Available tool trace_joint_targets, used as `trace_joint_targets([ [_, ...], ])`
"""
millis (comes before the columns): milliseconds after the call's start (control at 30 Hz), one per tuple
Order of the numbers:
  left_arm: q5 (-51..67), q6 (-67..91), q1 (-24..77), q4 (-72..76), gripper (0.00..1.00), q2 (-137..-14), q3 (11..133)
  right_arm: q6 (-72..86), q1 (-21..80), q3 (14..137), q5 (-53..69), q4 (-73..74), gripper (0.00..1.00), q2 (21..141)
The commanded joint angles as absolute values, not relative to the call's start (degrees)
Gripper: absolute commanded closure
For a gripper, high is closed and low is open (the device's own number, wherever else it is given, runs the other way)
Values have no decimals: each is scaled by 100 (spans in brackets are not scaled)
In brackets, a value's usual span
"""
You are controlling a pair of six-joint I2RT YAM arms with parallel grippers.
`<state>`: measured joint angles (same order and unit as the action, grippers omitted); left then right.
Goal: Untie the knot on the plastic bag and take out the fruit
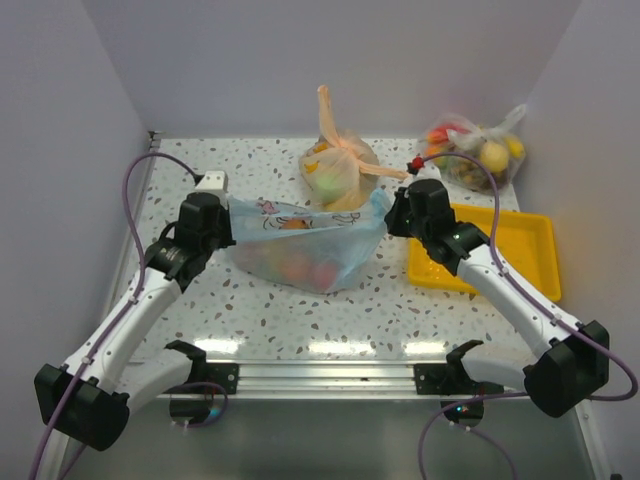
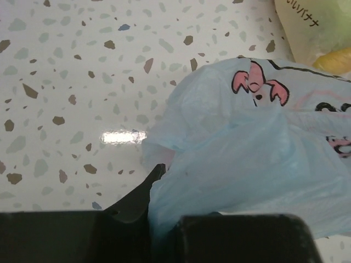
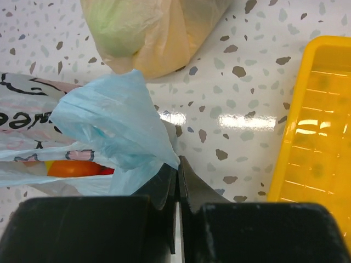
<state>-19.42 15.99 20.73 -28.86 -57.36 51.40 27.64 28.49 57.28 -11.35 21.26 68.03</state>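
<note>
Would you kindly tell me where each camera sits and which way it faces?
Top external: above and behind the bases, looking down at the table; both arms show, left gripper and right gripper holding the plastic bag.
Left wrist: on the left arm, facing bag and table; its fingers show.
Right wrist: on the right arm, facing bag, orange bag, yellow tray; closed fingers show.
Shared: all see the bag.

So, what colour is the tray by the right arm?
Yellow; the tray shows best from top external.
</note>
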Motion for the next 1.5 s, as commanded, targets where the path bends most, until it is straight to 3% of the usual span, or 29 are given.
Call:
trace_joint_targets([
  [0,-1289,1661,1819,-3059,90,-5678,5185,2340,2496,5756,-1365,2602,93,6812],
  [33,-1040,1722,1828,-3050,93,-5695,5212,2199,2496,5844,-1136,2558,85,6768],
  [67,-837,1888,1819,-3032,96,-5721,5229,2058,2505,5888,-777,2505,67,6741],
  [167,-274,2126,1819,-3146,100,-5757,5352,1592,2514,6248,-581,2776,46,6671],
  [200,-125,2162,1819,-3216,100,-5783,5413,1408,2522,6423,-493,2864,33,6636],
  [300,-26,2276,1819,-3541,100,-5897,5695,1109,2531,6740,-247,3102,22,6443],
  [567,158,2347,1828,-4209,100,-6100,6222,36,3356,7769,510,3313,21,6407],
  [733,149,2347,1819,-4324,100,-6100,6302,-404,4121,8217,1159,3287,20,7030],
  [1067,246,2425,1819,-4009,100,-5959,5775,-316,5027,7577,1143,1866,19,8585],
  [1167,290,2487,1819,-3842,100,-5924,5520,-299,5273,7164,1239,1644,26,8937],
  [1300,88,2636,1819,-3464,96,-5819,5134,-386,5834,6629,1608,1582,62,9105],
  [1333,36,2706,1819,-3298,95,-5775,4976,-404,5923,6549,1756,1608,76,9123],
  [1467,-193,2786,1819,-3042,95,-5774,4729,-483,6196,6363,1829,1958,95,9290],
])
